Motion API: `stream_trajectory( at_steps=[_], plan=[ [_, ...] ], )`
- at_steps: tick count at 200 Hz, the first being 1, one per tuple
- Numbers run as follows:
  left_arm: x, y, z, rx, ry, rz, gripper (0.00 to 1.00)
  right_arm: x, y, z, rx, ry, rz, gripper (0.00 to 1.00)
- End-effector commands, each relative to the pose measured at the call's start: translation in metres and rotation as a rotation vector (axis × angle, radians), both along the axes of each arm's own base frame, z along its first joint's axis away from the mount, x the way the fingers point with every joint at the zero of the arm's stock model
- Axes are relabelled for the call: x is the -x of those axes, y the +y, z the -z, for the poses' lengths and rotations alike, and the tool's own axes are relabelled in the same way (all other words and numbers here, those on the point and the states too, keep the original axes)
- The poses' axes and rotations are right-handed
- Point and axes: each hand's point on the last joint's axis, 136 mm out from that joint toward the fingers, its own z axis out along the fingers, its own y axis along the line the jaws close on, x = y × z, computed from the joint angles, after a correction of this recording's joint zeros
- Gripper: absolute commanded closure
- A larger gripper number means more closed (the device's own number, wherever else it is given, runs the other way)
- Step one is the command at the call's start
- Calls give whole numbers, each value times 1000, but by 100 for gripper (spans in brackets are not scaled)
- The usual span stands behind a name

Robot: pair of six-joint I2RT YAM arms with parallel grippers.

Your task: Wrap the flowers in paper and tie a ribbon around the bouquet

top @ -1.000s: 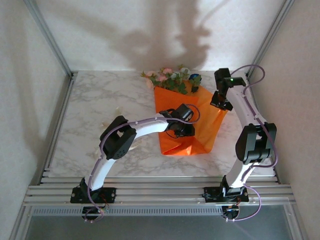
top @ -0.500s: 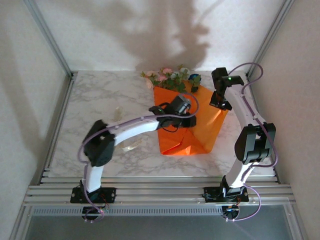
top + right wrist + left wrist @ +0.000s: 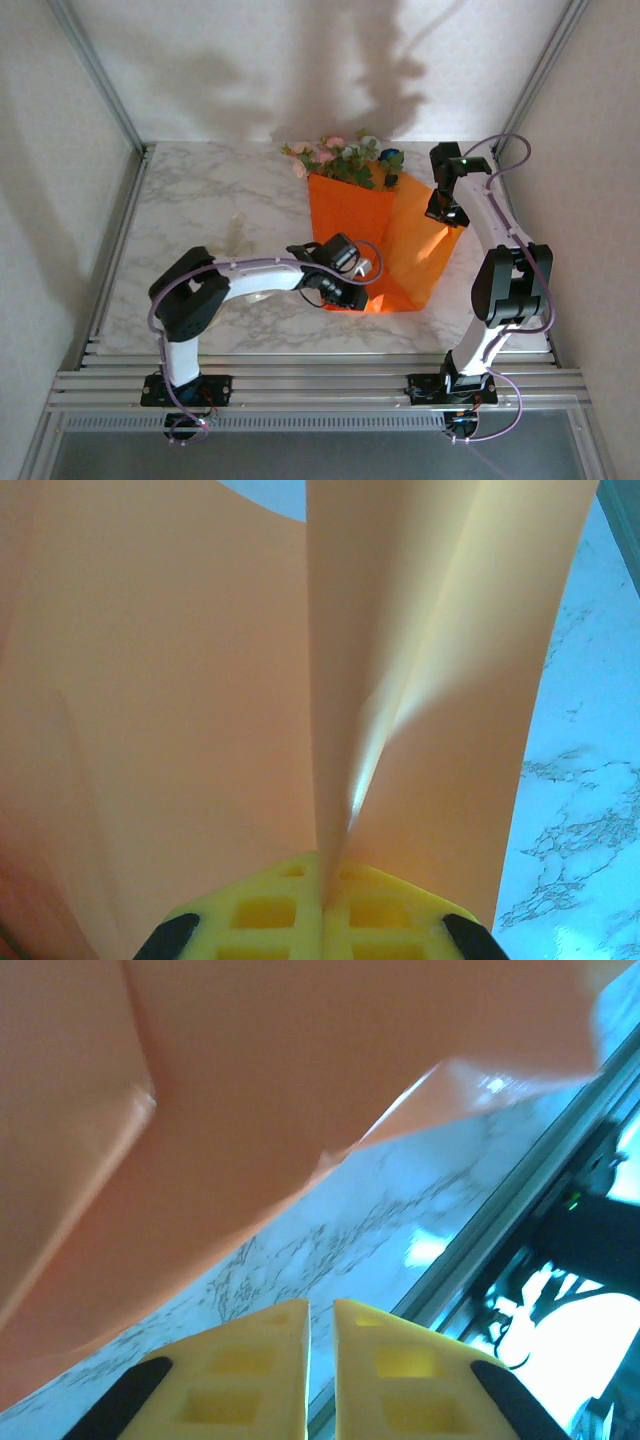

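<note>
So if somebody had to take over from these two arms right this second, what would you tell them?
The right gripper is shut on a fold at the right edge of the large glossy orange paper sheet.
The left gripper has its fingers almost together, holding nothing, at the sheet's near left corner.
The bunch of pink, white and blue artificial flowers lies on the sheet, blooms past its far edge, on the marble table.
Done: sheet partly folded over the stems.
Left: finish the wrap, then tie the thin pale ribbon, which seems to lie faintly left of the sheet.
</note>
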Motion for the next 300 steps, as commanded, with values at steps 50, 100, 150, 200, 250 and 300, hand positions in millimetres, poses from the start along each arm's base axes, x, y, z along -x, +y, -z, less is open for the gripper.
stream_trajectory(
  at_steps=[50,100,150,200,250,300],
  plan=[
    [-25,-30,34,-33,-32,40,89,6,-1,7,-8,20,11,95],
    [-25,-27,57,-78,-36,24,91,10,-1,9,-11,21,17,95],
    [-42,-43,-39,37,-129,-44,81,9,-2,4,-5,15,18,94],
    [-71,23,-47,12,-132,-254,83,2,2,-3,-25,7,13,94],
    [-96,-7,-3,23,-97,-232,84,-2,7,-10,-44,-5,5,94],
    [-98,-20,41,-60,-95,-222,86,-8,52,-25,-102,-20,-66,93]
  ],
)
